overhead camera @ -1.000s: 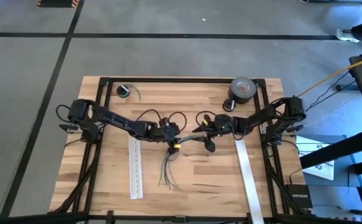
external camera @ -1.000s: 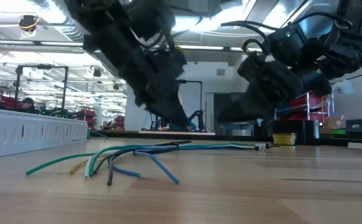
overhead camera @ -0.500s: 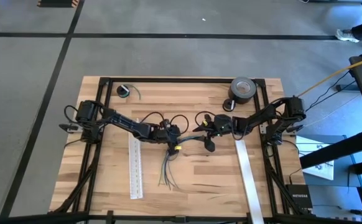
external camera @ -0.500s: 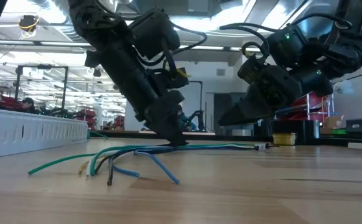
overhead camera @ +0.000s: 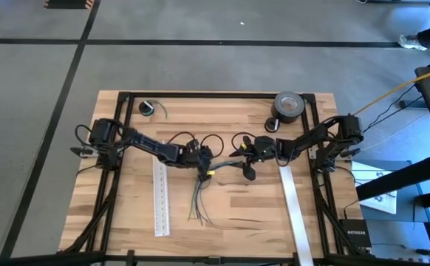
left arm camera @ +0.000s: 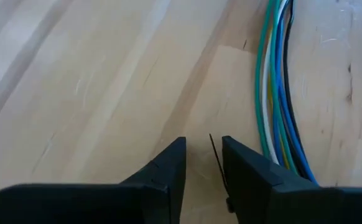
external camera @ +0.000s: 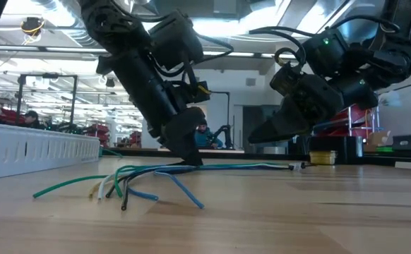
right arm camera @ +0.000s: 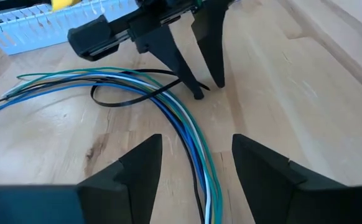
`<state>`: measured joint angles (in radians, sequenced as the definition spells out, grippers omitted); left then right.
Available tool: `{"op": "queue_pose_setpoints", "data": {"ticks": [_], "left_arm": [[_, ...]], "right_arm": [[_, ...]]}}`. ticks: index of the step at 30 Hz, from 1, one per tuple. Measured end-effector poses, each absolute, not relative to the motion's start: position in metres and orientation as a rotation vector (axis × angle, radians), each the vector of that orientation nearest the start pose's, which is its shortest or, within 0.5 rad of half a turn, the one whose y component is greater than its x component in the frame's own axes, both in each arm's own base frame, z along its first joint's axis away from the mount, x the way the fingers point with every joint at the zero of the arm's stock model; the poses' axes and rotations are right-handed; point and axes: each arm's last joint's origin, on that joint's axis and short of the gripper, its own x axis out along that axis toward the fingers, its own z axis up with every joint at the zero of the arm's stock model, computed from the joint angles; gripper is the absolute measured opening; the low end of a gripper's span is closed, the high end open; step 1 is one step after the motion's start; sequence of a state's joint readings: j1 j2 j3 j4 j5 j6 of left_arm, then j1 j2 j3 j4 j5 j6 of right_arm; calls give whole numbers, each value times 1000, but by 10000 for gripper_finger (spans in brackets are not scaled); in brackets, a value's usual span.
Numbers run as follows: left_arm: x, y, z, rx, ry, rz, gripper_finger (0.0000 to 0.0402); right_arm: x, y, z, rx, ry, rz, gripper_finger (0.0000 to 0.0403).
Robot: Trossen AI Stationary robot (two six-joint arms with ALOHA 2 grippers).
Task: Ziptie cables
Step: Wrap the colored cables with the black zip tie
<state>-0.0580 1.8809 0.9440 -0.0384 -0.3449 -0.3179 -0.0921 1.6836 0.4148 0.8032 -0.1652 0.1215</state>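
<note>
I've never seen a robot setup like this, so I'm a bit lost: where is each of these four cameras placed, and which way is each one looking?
High view: above the table, looking straight down; both arms show, cables between them.
Low view: at table-top height, looking level across into the room; both arms come in from above.
Left wrist view: on the left arm, looking past the left gripper, open, at a ziptie.
Right wrist view: on the right arm, looking past the right gripper, open, toward the left one.
Shared: all four views show the cables.
</note>
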Motion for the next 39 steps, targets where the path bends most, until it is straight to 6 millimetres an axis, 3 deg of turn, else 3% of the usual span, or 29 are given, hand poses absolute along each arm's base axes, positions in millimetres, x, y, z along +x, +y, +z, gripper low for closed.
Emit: {"op": "queue_pose_setpoints", "data": {"ticks": [7,11,18,21,29,35,39], "left_arm": [[343,-19,112,-38,960,362,8],[345,-23,119,-16,948,338,1],[350,-32,154,-19,851,275,0],[348,-35,159,-2,842,266,0],[348,-42,165,8,808,248,0],[345,-41,178,1,772,249,0],[344,-41,179,9,773,248,0]], "right_arm": [[265,-20,107,179,466,44,184],[265,-20,106,179,466,44,184],[270,-19,110,181,447,64,184],[275,-19,106,189,456,92,184],[312,2,91,174,426,186,184],[344,-4,77,266,332,189,184],[353,-8,69,323,221,216,184]]}}
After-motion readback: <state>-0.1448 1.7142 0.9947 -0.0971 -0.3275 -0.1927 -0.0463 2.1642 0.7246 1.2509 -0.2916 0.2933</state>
